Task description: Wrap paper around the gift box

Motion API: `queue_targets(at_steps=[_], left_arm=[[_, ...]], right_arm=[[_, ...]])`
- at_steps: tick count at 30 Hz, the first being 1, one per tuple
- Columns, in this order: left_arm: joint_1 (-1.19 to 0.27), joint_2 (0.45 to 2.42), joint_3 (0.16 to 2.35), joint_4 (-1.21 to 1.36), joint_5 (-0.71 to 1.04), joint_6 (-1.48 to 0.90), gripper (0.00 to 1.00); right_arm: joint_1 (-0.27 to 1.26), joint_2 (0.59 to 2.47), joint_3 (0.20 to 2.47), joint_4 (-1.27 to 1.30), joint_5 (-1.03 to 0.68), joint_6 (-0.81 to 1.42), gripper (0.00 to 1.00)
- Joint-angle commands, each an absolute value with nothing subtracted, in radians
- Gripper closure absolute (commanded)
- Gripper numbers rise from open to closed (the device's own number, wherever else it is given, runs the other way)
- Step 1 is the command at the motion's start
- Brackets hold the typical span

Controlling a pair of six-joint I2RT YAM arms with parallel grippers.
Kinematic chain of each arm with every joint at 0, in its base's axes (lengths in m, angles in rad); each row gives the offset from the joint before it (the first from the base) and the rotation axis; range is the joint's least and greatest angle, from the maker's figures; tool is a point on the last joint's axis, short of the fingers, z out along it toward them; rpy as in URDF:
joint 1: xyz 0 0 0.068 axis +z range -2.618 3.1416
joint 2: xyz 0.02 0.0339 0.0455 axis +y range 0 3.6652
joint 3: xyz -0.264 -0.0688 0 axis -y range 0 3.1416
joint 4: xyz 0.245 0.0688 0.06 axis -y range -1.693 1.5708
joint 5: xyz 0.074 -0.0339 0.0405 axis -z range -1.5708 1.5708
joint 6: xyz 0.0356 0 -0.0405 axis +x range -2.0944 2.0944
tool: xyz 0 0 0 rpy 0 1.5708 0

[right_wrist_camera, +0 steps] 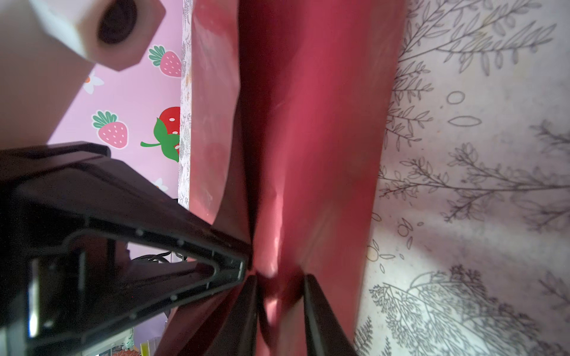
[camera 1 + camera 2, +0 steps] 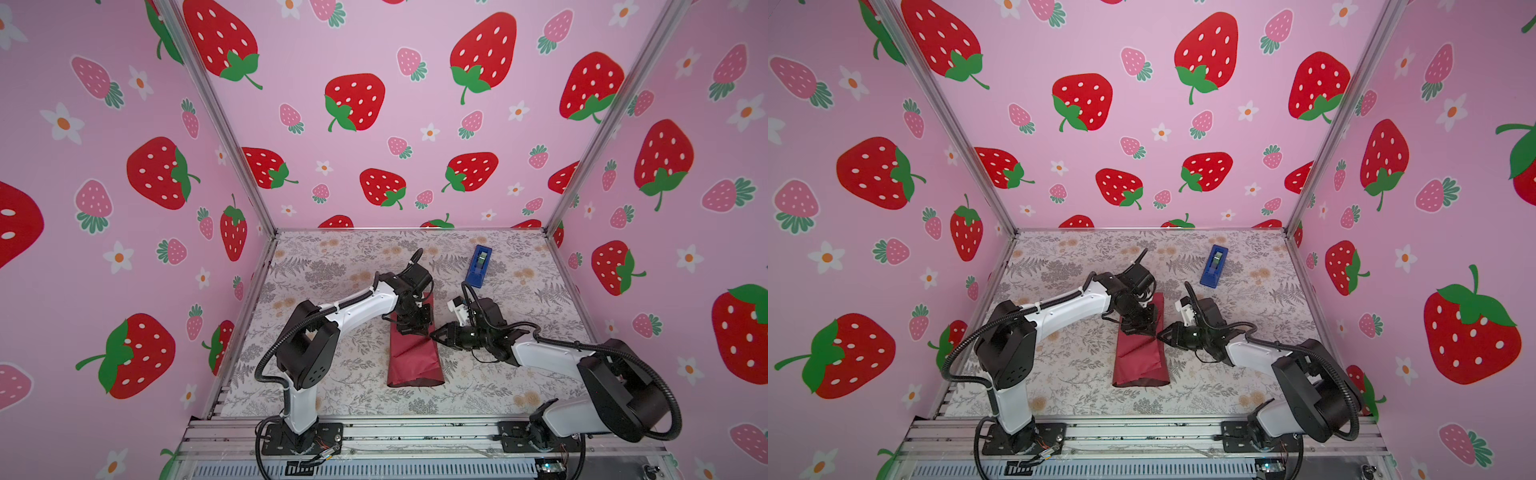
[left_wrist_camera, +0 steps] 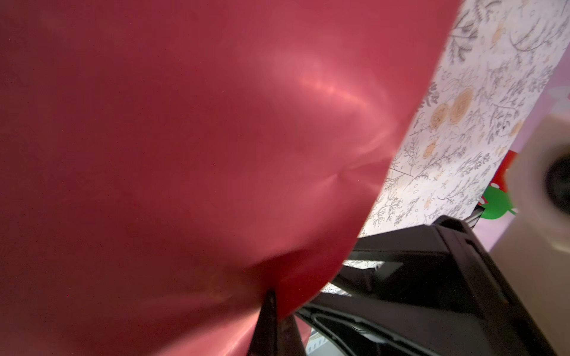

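The paper (image 2: 411, 357), folded into a tube, is laid mid-way on the surface (image 2: 332, 266), its far end covered by the left gripper (image 2: 417, 331). The gift box cannot be seen. A paper fold is pinched by both the left gripper's pressed-together fingers (image 3: 271, 320) and the right gripper (image 2: 433, 335). A tape dispenser (image 2: 479, 266) is set well apart.

The paper (image 3: 185, 154), maroon with a sheen and faint creases, fills most of the frame. The left gripper (image 3: 273, 305) has its tips pressed together, pinching the sheet's lower fold. The black right gripper (image 3: 339, 277) meets the paper's edge. The floral table cover (image 3: 462, 123) lies beyond.
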State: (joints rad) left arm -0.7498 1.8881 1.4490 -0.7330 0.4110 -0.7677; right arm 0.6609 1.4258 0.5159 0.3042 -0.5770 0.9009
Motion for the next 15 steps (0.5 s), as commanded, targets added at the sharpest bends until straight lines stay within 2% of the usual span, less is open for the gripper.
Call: queue_targets(at_steps=[1, 15], left_arm=[[-0.767, 1.901, 1.47, -0.656, 0.489, -0.795, 0.99], [-0.773, 1.868, 1.361, -0.5, 0.57, -0.848, 0.99]], right_arm=[[0.677, 1.449, 0.482, 0.229, -0.512, 0.914, 0.73], [0.678, 1.455, 0.491, 0.225, -0.509, 0.914, 0.74]])
